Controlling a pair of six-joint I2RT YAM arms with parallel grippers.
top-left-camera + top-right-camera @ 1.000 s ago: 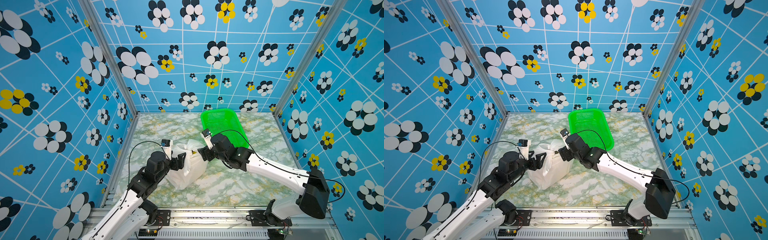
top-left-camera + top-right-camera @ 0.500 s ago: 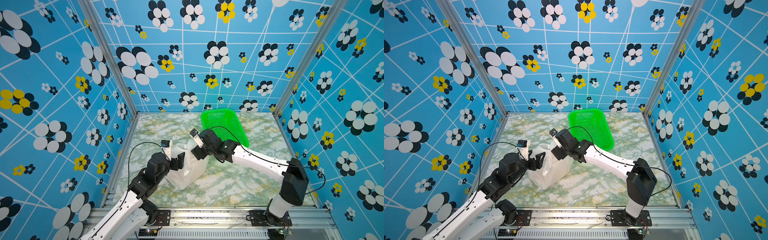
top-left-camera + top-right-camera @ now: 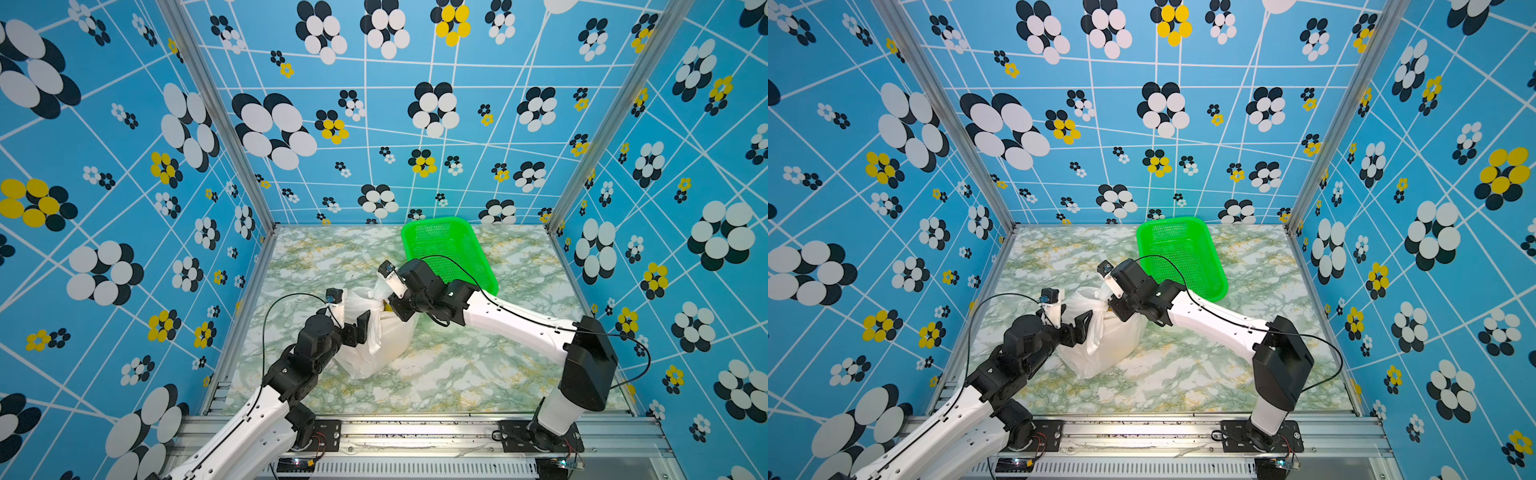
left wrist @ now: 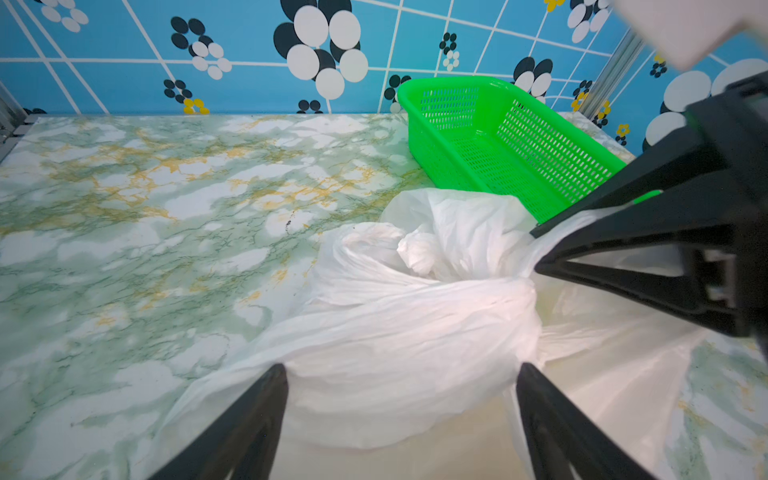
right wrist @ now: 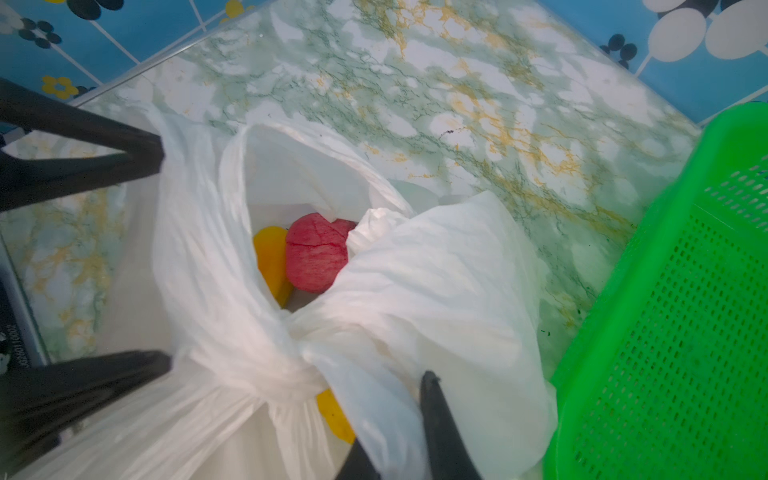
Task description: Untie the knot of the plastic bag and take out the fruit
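The plastic bag (image 3: pixel 374 349) sits on the marble table (image 3: pixel 478 374), approx 8 o'clock of centre, w/ the green basket (image 3: pixel 449 249) at its 1 o'clock. The knot (image 5: pixel 291 361) is still tied. Thru a gap I see fruit (image 5: pixel 318 257) inside: a red piece & yellow ones. The left gripper (image 4: pixel 402 368), at the bag's 9 o'clock, is released, fingers spread wide either side of bunched plastic. The right gripper (image 4: pixel 537 249), at 1 o'clock, is clenched on a fold of the bag just beside the knot.
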